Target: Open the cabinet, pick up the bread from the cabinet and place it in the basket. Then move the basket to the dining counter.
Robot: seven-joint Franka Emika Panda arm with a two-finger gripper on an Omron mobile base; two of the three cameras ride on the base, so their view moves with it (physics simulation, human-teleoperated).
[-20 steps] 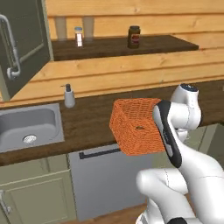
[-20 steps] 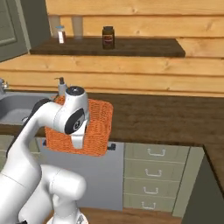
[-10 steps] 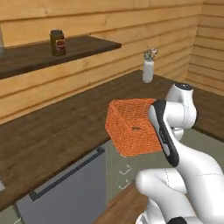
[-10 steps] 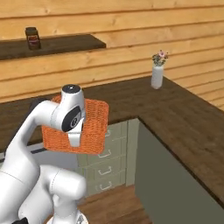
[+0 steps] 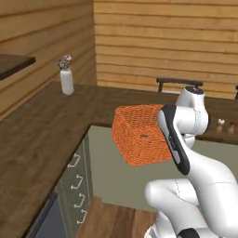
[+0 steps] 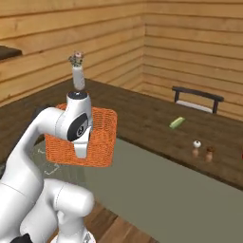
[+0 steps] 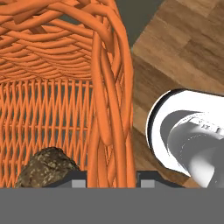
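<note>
Since the earlier frames the whole scene has swung: the sink and jar are gone from both base views, only the end of the shelf still shows, and a long dark wood-grain counter (image 5: 116,100) with a pale grey front now lies ahead. That is the base turning. The basket (image 5: 142,135) sits in much the same place in both base views as before, held up off every surface.

The gripper (image 7: 111,177) stands narrow, its fingers either side of the basket's thick braided rim, clamped on it. In the hand view that rim runs from 6 o'clock up to 12, a rope of smooth orange strands; the wall at 9 o'clock is finer open mesh.

The bread (image 7: 46,168), dark brown, lumpy and rough, lies inside the basket at 7 o'clock of the hand view.

On the counter a white vase (image 5: 67,81) with small flowers stands at 10 o'clock in the left base view. In the right base view a green stick-shaped thing (image 6: 176,122) lies at 2 o'clock, two small shakers (image 6: 201,149) near it, and a dark chair back (image 6: 197,94) rises behind.
</note>
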